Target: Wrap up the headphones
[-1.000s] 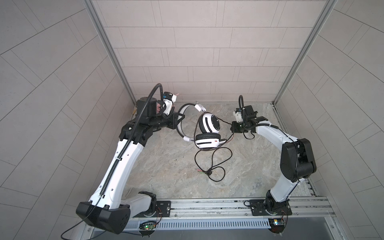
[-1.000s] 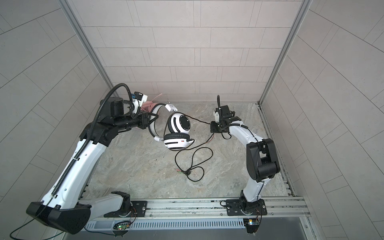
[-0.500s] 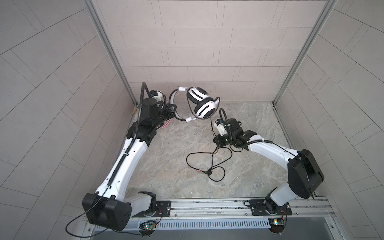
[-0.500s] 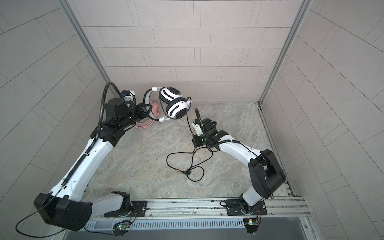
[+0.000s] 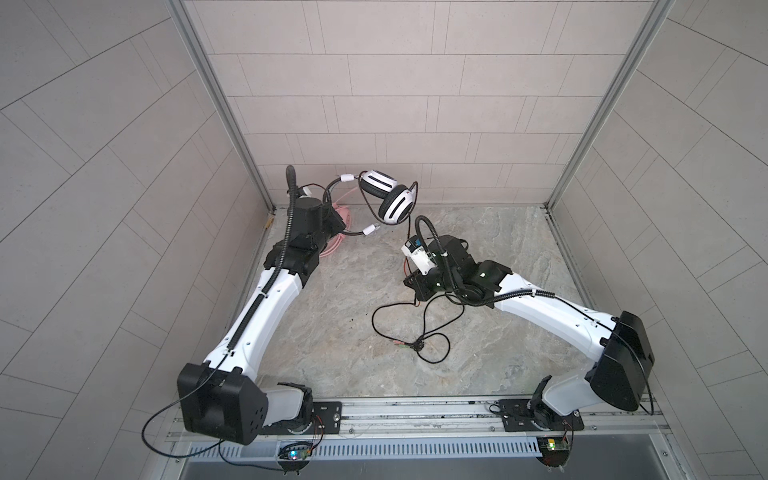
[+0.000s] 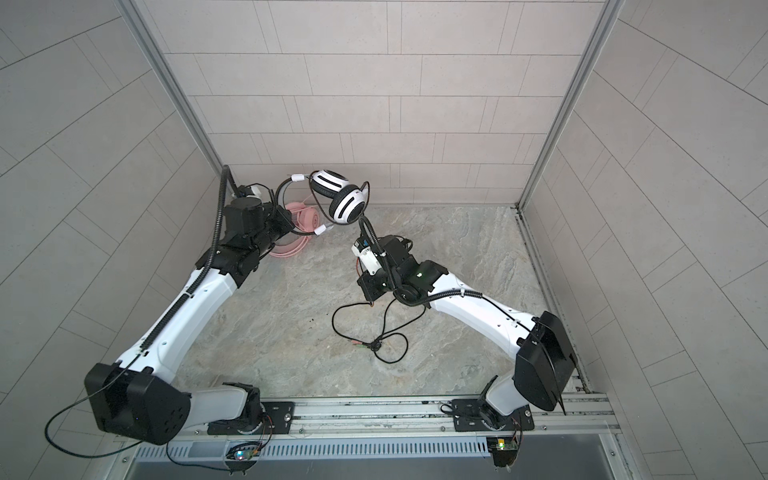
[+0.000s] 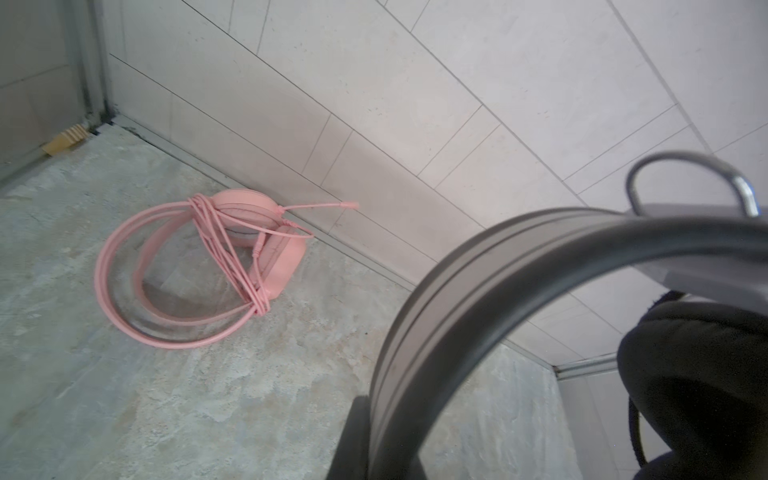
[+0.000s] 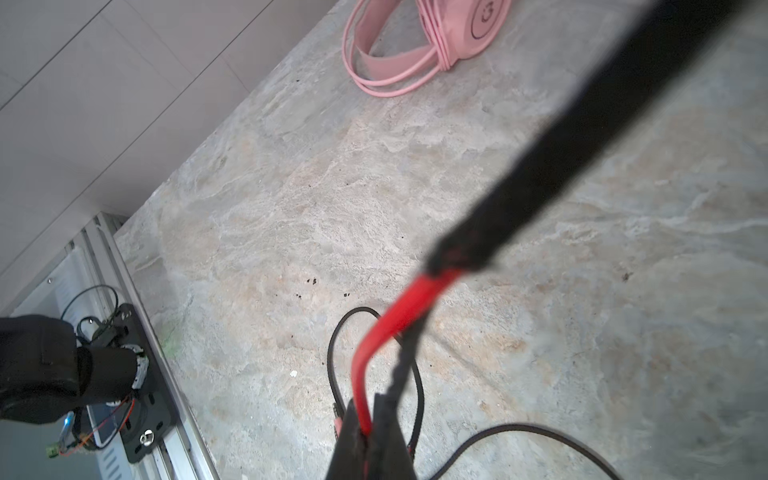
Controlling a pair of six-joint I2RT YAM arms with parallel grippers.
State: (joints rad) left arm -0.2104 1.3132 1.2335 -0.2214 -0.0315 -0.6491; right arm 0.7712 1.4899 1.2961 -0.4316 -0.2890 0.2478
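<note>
Top views, left claw [image 5: 343, 231]: clamped shut on the headband of the white-and-black over-ear headset [image 5: 394, 203], holding it up in the air close to the tiled back wall [image 5: 415, 124].
Top views, right claw [image 5: 417, 291]: down low over the marbled grey stone-look surface [image 5: 328, 316], pinched tight on that headset's long black cable [image 5: 417, 344].
Top views, long black cable: down from the raised cup to the right claw, then slack loops on the surface just in front.
Top views, all-pink over-ear headset [image 6: 306, 217]: on the surface in the far left corner, partly behind the left arm, right by the back wall.
Left wrist, all-pink over-ear headset [image 7: 266, 245]: flat on the surface beside the wall, thin pink cable wound across band and cups, plug end sticking out toward the wall.
Left wrist, white-and-black over-ear headset: grey headband arc [image 7: 457, 291] super close, black ear cushion [image 7: 685, 374] next to it; grip itself mostly hidden here, honestly.
Right wrist, right claw [image 8: 365, 440]: tips squeezed together on a red strand plus a thin braided black strand of the cable.
Right wrist, cable past the tips: thick, black, blurry, heading up out of view; more of it looped on the surface nearby.
Right wrist, all-pink over-ear headset [image 8: 473, 25]: well apart, across the surface.
</note>
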